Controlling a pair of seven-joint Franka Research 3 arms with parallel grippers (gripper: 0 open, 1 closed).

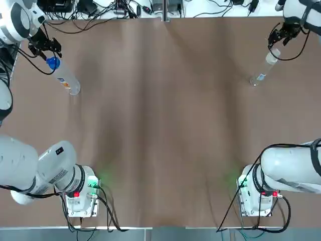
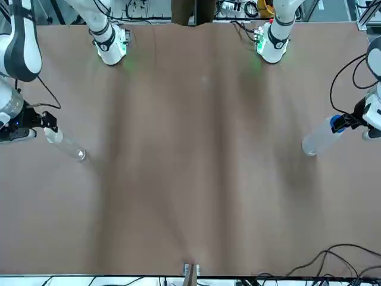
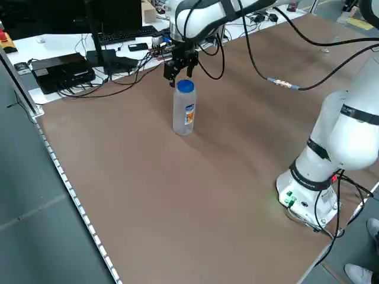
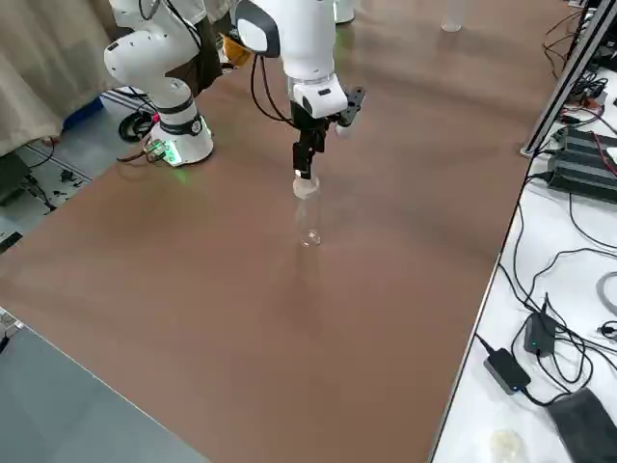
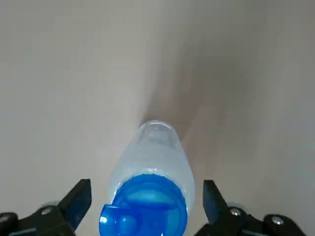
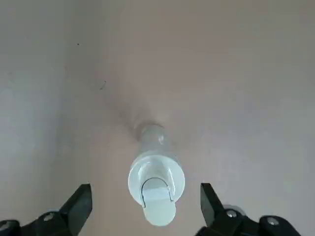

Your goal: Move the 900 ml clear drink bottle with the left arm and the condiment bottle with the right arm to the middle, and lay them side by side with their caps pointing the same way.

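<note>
While both bottles are standing upright, neither is being gripped. Two bottles on counter (image 1: pixel 160 130), well apart:
- one clear drink bottle (image 1: pixel 66 82), blue cap (image 5: pixel 143 207), sitting at 10 o'clock in top view
- one condiment bottle (image 1: pixel 263 71), white cap (image 6: pixel 156 191), sitting at 2 o'clock

Left gripper (image 1: pixel 46 49) hovering just above blue cap, jaws gaping wide either side, touching nothing. Right gripper (image 1: pixel 279 39) hovering likewise over white cap, jaws equally wide, holding nothing. Both arms reaching out toward far corners, wrists pointing straight down.
</note>
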